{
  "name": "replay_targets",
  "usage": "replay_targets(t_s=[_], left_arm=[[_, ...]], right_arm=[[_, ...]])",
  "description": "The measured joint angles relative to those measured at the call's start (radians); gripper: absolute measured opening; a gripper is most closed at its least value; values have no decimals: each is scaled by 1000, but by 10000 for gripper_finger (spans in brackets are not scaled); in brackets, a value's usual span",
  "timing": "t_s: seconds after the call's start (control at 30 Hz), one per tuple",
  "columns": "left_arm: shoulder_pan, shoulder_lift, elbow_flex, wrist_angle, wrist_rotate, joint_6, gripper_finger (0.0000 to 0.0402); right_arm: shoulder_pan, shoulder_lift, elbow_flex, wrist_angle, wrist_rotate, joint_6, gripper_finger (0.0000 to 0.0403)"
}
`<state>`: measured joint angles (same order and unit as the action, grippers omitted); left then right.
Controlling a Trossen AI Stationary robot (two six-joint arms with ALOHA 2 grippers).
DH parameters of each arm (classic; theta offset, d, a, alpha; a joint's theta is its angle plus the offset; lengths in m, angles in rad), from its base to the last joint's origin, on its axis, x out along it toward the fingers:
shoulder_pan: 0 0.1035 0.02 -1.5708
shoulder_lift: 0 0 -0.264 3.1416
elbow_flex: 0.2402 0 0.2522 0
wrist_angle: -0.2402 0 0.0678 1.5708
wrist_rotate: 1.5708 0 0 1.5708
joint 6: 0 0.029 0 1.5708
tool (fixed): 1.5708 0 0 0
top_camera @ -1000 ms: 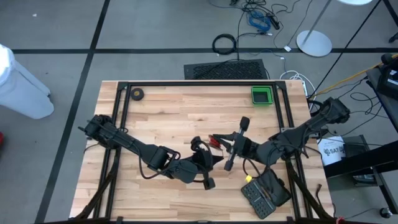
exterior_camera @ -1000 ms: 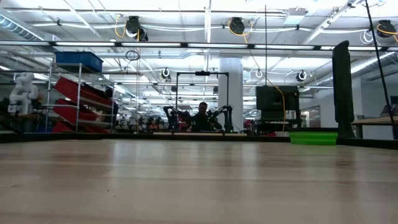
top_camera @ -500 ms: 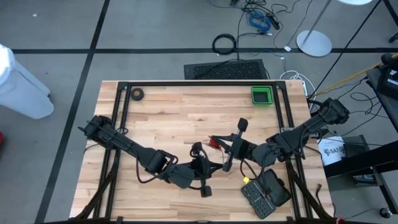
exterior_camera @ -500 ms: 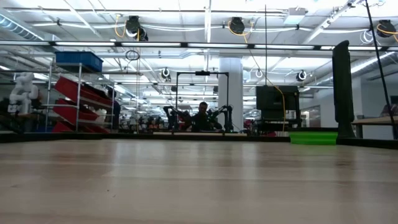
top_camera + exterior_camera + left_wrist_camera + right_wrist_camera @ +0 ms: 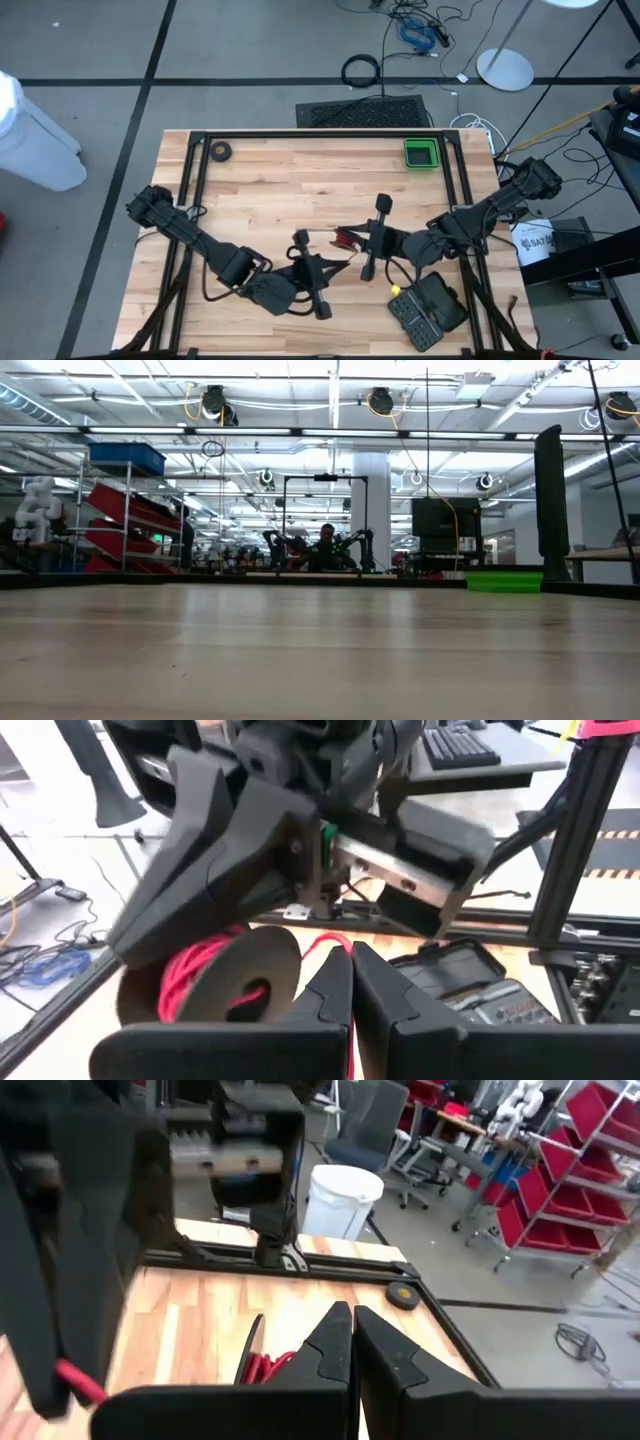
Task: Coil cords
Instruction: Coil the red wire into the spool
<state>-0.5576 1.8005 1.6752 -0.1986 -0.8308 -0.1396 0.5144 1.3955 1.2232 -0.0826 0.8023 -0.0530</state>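
Note:
The red cord (image 5: 190, 970) is wound on a small round black reel (image 5: 255, 970) that hangs in the air over the table's middle (image 5: 345, 238). One strand runs from the reel to my left gripper (image 5: 350, 965), which is shut on it and reaches in from the near left (image 5: 335, 263). My right gripper (image 5: 352, 1325) is shut and comes from the right (image 5: 356, 240). The reel (image 5: 249, 1352) sits close beside its fingers. The low view shows neither gripper nor the cord. My left gripper pinches a single strand of the red cord (image 5: 327, 944) between its two shut fingers (image 5: 320, 1000), a short way from the reel. The fingers point almost level toward the table's right. The strand is clear of the table. My right gripper is shut at the reel's far side (image 5: 272, 1366). Its own fingers hide the place of contact. The fingers point almost level toward the table's left, and the reel is lifted clear, on edge.
A green bin (image 5: 421, 153) stands at the far right and a small black roll (image 5: 221, 151) at the far left. A black keypad-like box (image 5: 428, 310) lies near the right front. A black frame (image 5: 320, 134) rims the table.
My left gripper has drawn back toward the table's near left, away from the reel, staying shut on the strand. The reel has stayed over the middle by my right gripper, which has turned a little.

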Motion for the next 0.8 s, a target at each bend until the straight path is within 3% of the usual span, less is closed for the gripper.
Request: replay_targets(t_s=[0.13, 0.37, 0.8], left_arm=[[-8, -5, 0, 0, -23, 18, 2], [2, -5, 0, -1, -33, 18, 2], [0, -6, 0, -95, -46, 14, 2]], right_arm=[[-12, 0, 0, -25, -20, 28, 0], [-45, 0, 0, -58, -173, 82, 0], [-56, -9, 0, -122, -288, 108, 0]])
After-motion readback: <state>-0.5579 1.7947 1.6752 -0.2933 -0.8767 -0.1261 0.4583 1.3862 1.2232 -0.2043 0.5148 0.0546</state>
